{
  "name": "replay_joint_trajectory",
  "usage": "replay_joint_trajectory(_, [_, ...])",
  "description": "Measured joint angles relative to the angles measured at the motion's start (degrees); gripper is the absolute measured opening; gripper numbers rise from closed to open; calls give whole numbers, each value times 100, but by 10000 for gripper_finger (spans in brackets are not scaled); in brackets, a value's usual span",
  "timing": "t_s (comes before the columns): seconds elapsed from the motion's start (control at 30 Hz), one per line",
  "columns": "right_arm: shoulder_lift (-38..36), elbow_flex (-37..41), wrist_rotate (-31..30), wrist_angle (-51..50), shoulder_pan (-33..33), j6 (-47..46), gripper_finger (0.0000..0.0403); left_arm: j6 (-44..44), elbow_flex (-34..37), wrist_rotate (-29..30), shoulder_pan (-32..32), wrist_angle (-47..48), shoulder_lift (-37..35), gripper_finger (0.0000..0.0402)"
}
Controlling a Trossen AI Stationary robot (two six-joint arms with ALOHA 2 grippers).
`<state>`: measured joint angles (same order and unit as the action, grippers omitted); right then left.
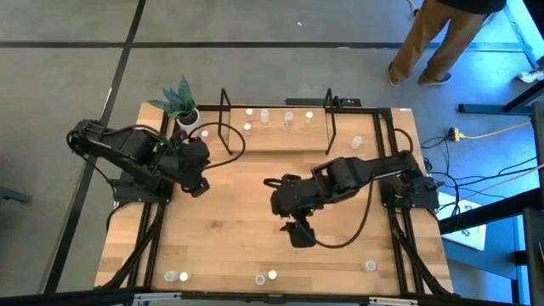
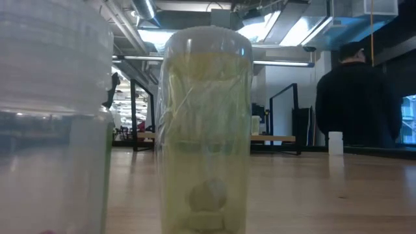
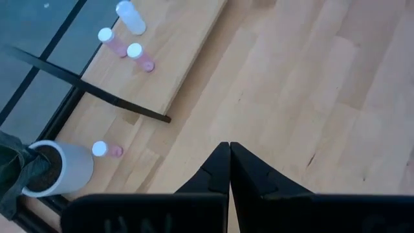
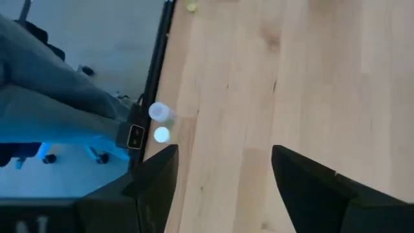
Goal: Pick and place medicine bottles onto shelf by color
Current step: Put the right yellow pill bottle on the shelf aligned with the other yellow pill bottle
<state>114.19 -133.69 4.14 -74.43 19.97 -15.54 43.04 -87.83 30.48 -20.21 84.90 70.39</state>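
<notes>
The shelf (image 1: 280,136) stands at the table's far edge, and several medicine bottles (image 1: 265,115) stand on its light-wood board. Other bottles stand along the near edge (image 1: 260,279), with one more by the shelf's right post (image 1: 357,142). A pink one (image 3: 107,150) stands upright beside the plant pot (image 3: 58,169). My left gripper (image 1: 197,183) (image 3: 229,152) hangs shut over bare table, near the shelf's left end. My right gripper (image 1: 299,234) (image 4: 223,162) hangs open over the table's middle and holds nothing. Two bottles (image 4: 160,114) show beyond its fingers.
In the low view, a yellow-green bottle (image 2: 205,130) stands right before the camera and another (image 2: 52,117) stands to its left. A person (image 1: 442,42) walks beyond the table's far right corner. Cables lie at the right. Bare wood stretches between the two grippers.
</notes>
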Motion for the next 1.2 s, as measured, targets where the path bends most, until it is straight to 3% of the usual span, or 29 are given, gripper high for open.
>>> replay_joint_trajectory(0.5, [15, -7, -21, -223, 377, 813, 249, -10, 0, 18, -515, -2, -37, 2])
replay_joint_trajectory(0.63, [75, -9, -297, -65, 563, 838, 249, -10, 0, 21, -632, -2, -37, 1])
replay_joint_trajectory(0.9, [736, -7, -357, 309, 845, 121, 249, -13, 0, 48, -948, 94, -37, 2])
replay_joint_trajectory(1.2, [1452, 0, 245, 515, 1012, 267, 249, -15, 0, 57, -1250, 129, -37, 2])
